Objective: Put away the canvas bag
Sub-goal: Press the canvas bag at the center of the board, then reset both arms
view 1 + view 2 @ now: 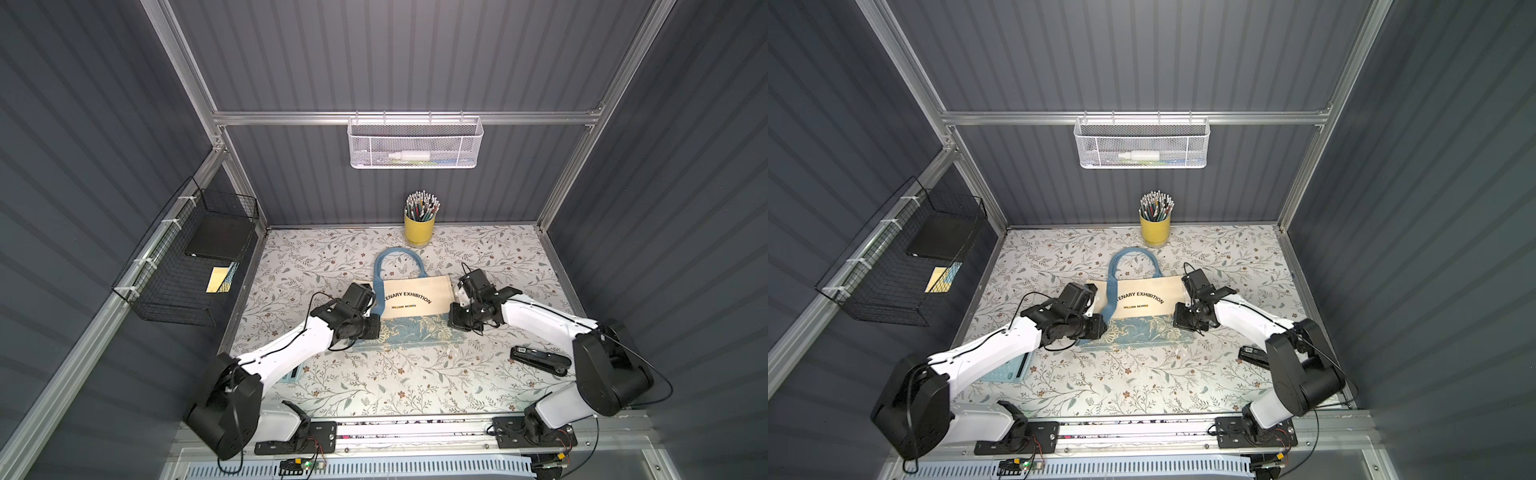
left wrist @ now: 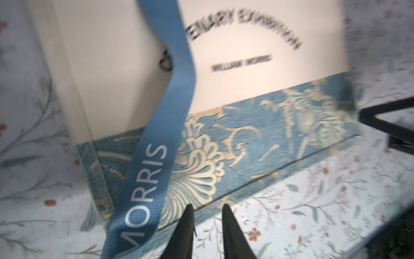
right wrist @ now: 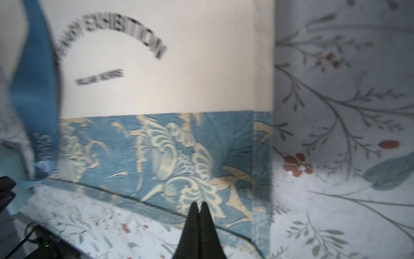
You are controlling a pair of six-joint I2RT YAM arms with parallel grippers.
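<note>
Room for moving lies mostly toward the front of the table (image 1: 374,386), between the two arms, where only floral covering shows. The canvas bag (image 1: 415,299) lies flat at mid-table, its blue-and-gold band toward the front edge and one blue handle loop (image 1: 397,254) spread toward the back, ending just short of a yellow cup of pencils (image 1: 419,230). A black stapler (image 1: 540,360) sits near the right arm, well apart from the bag. The left gripper (image 2: 207,208) hovers at the bag's front left edge with its fingers parted and nothing between them. The right gripper (image 3: 199,204) is closed, its tips pressed together over the floral band near the bag's right seam; whether cloth is pinched I cannot tell. A second strap (image 2: 156,157) lies across the bag's face, reading "MORRIS" in white and covering the start of the black print, which shows "ENARY EXHIBITION" above "WILLIAM MORRIS". A white mesh basket (image 1: 415,143) hangs on the back wall and a black wire basket (image 1: 187,270) on the left wall.
</note>
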